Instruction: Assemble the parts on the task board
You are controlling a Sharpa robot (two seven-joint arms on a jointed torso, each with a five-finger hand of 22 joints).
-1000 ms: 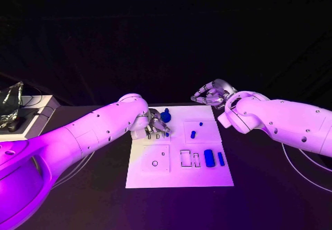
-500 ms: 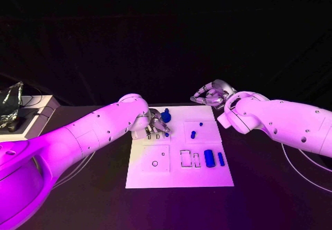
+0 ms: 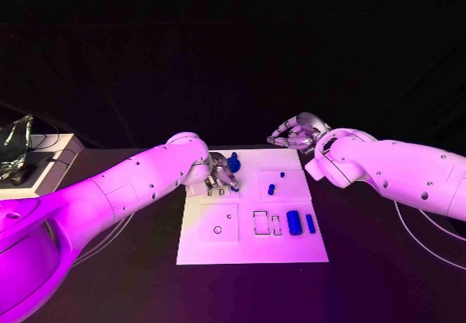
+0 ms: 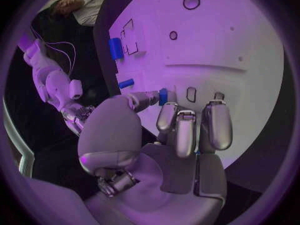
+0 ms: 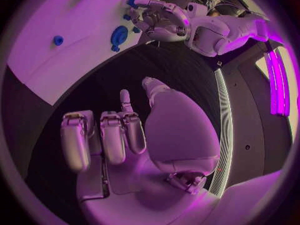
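On my head view the board (image 3: 250, 229) lies mid-frame, its upper left corner covered by my left hand (image 3: 217, 176). In the left wrist view that hand (image 4: 181, 130) pinches a small blue part (image 4: 162, 96) between thumb and a fingertip, well inside the board's (image 4: 212, 50) edge; most of the part is buried behind the fingers, so I can't make out its shape.

My right hand (image 3: 295, 134) sits above the board's upper right corner, off the board. From its own wrist camera the hand (image 5: 125, 135) has fingers loosely curled with nothing in them.

Other parts on the board:
- a round blue piece (image 3: 233, 161) near the top, beside my left hand
- two small pegs at the upper right
- a thick cylinder (image 3: 293, 222) and a thin one (image 3: 310, 223), lower right
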